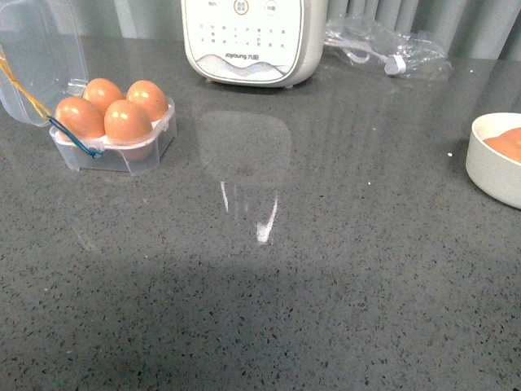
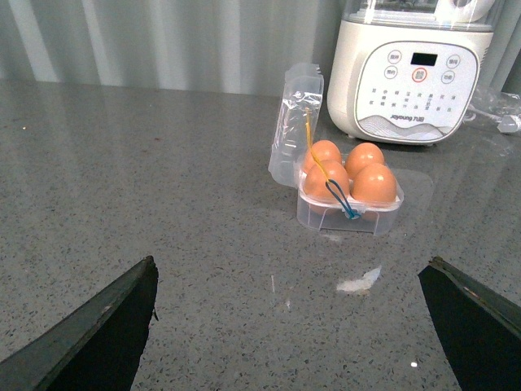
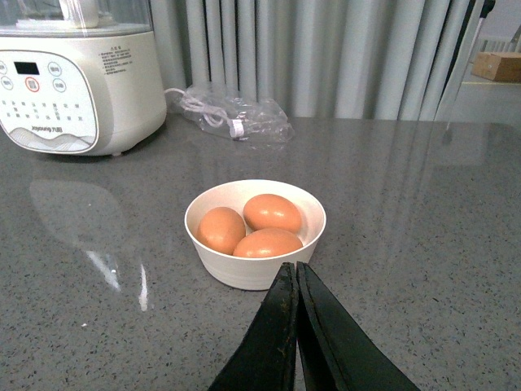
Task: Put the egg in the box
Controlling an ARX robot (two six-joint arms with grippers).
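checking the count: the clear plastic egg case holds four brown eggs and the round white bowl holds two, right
The round white bowl holds three orange-brown eggs, not two; the right wrist view shows it. The clear plastic egg case does hold four.

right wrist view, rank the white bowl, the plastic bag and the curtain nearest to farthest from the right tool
Measured from the right tool:
1. the white bowl, just ahead of the tool's tips.
2. the plastic bag, further back on the counter.
3. the curtain, beyond the counter's far edge.
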